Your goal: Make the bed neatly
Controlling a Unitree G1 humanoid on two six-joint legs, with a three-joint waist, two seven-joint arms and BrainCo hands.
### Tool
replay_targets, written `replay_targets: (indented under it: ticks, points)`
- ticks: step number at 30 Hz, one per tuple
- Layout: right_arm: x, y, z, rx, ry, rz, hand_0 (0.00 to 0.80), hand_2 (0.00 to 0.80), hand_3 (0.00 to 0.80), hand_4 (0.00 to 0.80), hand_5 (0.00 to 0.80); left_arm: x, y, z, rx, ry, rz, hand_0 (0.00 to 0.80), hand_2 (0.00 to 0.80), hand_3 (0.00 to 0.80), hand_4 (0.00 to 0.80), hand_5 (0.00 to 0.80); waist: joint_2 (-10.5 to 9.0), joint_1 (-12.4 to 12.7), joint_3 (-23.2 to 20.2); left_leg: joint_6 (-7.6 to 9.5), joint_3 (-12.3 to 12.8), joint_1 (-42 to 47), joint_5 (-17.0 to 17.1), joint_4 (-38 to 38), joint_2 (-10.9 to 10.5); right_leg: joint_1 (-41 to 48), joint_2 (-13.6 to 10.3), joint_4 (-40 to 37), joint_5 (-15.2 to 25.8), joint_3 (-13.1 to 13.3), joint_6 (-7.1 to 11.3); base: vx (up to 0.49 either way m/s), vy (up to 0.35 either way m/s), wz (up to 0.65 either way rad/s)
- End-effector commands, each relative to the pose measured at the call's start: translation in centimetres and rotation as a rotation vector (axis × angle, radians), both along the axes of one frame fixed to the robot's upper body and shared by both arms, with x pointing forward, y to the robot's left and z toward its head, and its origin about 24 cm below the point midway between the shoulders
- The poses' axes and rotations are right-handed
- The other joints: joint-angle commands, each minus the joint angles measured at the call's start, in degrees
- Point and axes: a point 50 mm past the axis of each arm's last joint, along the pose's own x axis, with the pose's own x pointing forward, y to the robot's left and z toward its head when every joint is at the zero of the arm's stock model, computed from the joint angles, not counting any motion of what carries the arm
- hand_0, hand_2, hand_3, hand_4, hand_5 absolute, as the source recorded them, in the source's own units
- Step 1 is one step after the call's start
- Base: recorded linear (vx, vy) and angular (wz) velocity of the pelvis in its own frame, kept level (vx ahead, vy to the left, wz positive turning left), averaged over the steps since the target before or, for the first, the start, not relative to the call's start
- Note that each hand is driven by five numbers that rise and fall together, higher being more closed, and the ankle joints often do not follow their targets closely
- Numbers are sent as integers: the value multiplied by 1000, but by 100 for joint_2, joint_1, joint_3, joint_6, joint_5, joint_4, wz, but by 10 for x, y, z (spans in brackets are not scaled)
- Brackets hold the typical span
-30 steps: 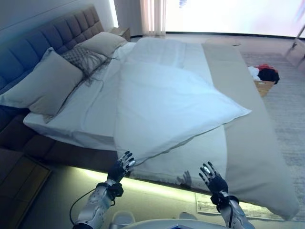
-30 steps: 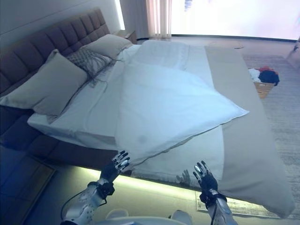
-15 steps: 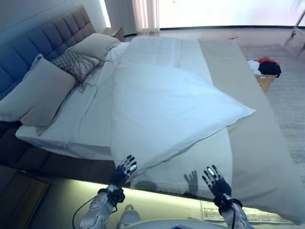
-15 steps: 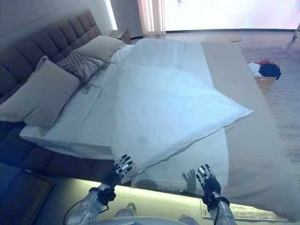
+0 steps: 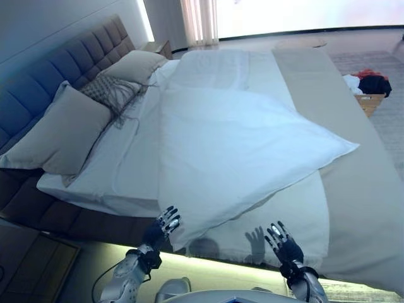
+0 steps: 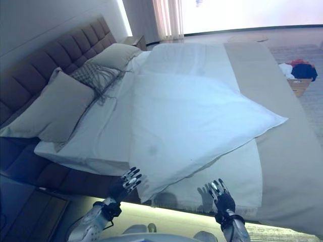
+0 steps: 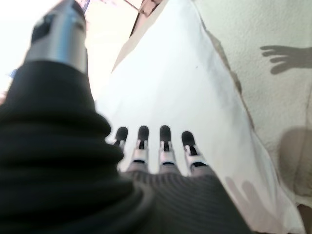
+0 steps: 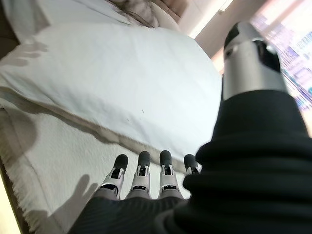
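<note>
A bed with a white sheet [image 5: 120, 151] has a white duvet [image 5: 240, 145] lying skewed across it, one corner hanging over the near side edge. A beige blanket [image 5: 353, 183] covers the foot end. Pillows [image 5: 63, 129] lean on the grey headboard [image 5: 57, 69]. My left hand [image 5: 163, 226] is open, fingers straight, just left of and above the duvet's near corner, not touching it. My right hand [image 5: 281, 243] is open, held in front of the bed's near edge. In both wrist views the fingers [image 7: 163, 146] [image 8: 141, 170] point at the duvet and hold nothing.
A patterned cushion [image 5: 110, 91] lies between the pillows. A nightstand [image 5: 158, 47] stands by the headboard. A basket of clothes [image 5: 372, 88] sits on the floor beyond the bed. A dark cabinet [image 5: 31, 259] is at lower left. A lit strip runs under the bed frame.
The whole picture has shifted, so the camera has moved. Both hands stay open and have moved along with the camera, in front of the bed's near edge.
</note>
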Motion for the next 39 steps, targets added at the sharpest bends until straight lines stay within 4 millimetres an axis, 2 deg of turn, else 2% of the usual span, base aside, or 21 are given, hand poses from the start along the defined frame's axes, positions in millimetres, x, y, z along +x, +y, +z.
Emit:
replay_targets:
  ticks: [1,2,3,4,7,9,10,13,15,19,23,27,31,33,36,37,39]
  points:
    - [22,16,15,26,-131,-16,0,0,0,0,0,23,17,31,65,-156,6,0,0,0,0,0,-243,249,-155,628,-225,-323,-129,223,-256,360,-917,-206,2692,27,342,119,320,10]
    - [22,17,14,26,-131,-17,0,0,0,0,0,25,16,32,62,-156,7,0,0,0,0,0,-221,262,-171,690,-239,-274,-149,184,-318,201,-971,81,2774,81,316,188,347,16]
    - [21,18,13,27,-127,-15,0,0,0,0,0,27,15,33,58,-154,10,0,0,0,0,0,-234,270,-172,734,-319,-141,-297,148,-453,7,-1070,555,2754,241,376,184,310,22]
    - [21,19,13,25,-124,-14,0,0,0,0,0,28,14,32,55,-153,13,0,0,0,0,0,-219,285,-174,779,-341,-96,-310,127,-516,-135,-1076,775,2763,285,337,198,295,25]
    - [21,21,10,28,-123,-2,0,0,0,0,0,32,14,33,52,-151,26,0,0,0,0,0,-212,333,-196,831,-364,5,-355,101,-638,-398,-1023,889,2717,232,257,132,139,22]
    - [26,24,9,35,-128,17,0,0,0,0,0,36,13,34,57,-155,45,0,0,0,0,0,-269,374,-212,774,-375,71,-359,42,-626,-319,-847,164,2700,1,255,99,-72,-21]
    - [30,25,10,39,-133,26,0,0,0,0,0,38,15,36,59,-161,53,0,0,0,0,0,-292,365,-202,758,-293,53,-255,9,-582,-299,-717,-397,2925,-218,187,59,-158,-33]
    - [43,27,10,57,-142,27,0,0,0,0,0,43,16,40,67,-186,57,0,0,0,0,0,-530,303,-93,650,-277,304,-442,-94,-611,-368,-373,-1897,3288,-312,401,113,-187,-53]
    - [48,27,10,70,-143,26,0,0,0,0,0,44,19,42,78,-205,50,0,0,0,0,0,-611,325,-54,618,-248,384,-523,-127,-567,-366,-287,-2172,3412,-284,486,87,-149,-59]
    - [48,32,7,85,-138,48,0,0,0,0,0,41,28,41,99,-204,90,0,0,0,0,0,-724,437,-102,574,-183,345,-519,-73,-434,-175,-267,-2142,3425,-299,536,56,-158,15]
    - [47,33,6,104,-137,34,0,0,0,0,0,38,34,41,112,-199,110,0,0,0,0,0,-825,477,-152,499,-98,378,-554,-27,-322,34,-143,-2437,3280,-513,514,92,-171,16]
    - [42,32,-4,184,-54,-16,0,0,0,0,0,36,37,39,120,-211,145,0,0,0,0,0,-777,490,-167,424,6,438,-599,30,-204,173,87,-2598,3043,-532,465,58,-104,10]
    - [35,26,-15,195,2,-32,0,0,0,0,0,36,34,41,114,-222,122,0,0,0,0,0,-745,559,-34,411,8,198,-911,798,-192,139,53,-2435,2889,-591,404,52,-14,10]
    - [33,16,-22,205,38,-108,0,0,0,0,0,32,26,33,101,-184,98,0,0,0,0,0,-607,613,2,251,-21,244,-516,343,43,339,167,-2560,2850,-690,368,45,158,12]
    - [48,-3,-18,284,-26,-220,0,0,0,0,0,46,16,38,104,-201,29,0,0,0,0,0,-517,647,93,180,87,48,-302,154,158,310,93,-2593,2831,-898,387,-101,184,15]
    - [54,-9,-16,329,-58,-274,0,0,0,0,0,52,14,40,111,-210,1,0,0,0,0,0,-442,697,122,176,57,-3,-238,17,143,146,-106,-2390,2869,-1016,424,-61,253,20]
    - [50,-18,-18,345,-61,-324,0,0,0,0,0,52,14,40,129,-207,-35,0,0,0,0,0,-366,705,199,310,-52,-3,-375,102,-23,-252,-537,-1643,3012,-947,524,119,276,22]
